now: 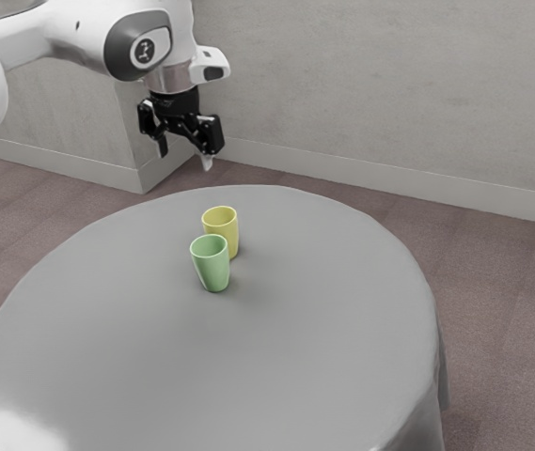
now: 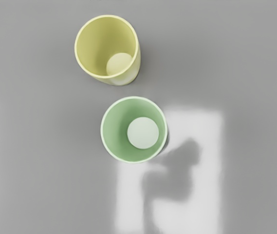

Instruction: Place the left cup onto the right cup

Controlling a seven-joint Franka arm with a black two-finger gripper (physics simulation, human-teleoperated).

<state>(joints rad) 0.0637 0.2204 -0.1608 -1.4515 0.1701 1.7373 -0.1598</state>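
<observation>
Two empty cups stand upright, close together, on the round grey table point(image 1: 333, 329). The yellow cup point(image 1: 221, 230) is the farther one in the exterior view, and the green cup point(image 1: 211, 262) stands just in front of it, slightly toward the exterior view's left. My gripper point(image 1: 185, 150) hangs open well above and behind them, holding nothing. From the wrist view I look straight down into the yellow cup point(image 2: 108, 48) and the green cup point(image 2: 134, 129), which stand a small gap apart.
The grey table top point(image 2: 240, 58) spreads wide around the cups, with my hand's shadow point(image 2: 177, 170) falling beside the green cup. A wall with a pale baseboard point(image 1: 389, 174) runs behind the table.
</observation>
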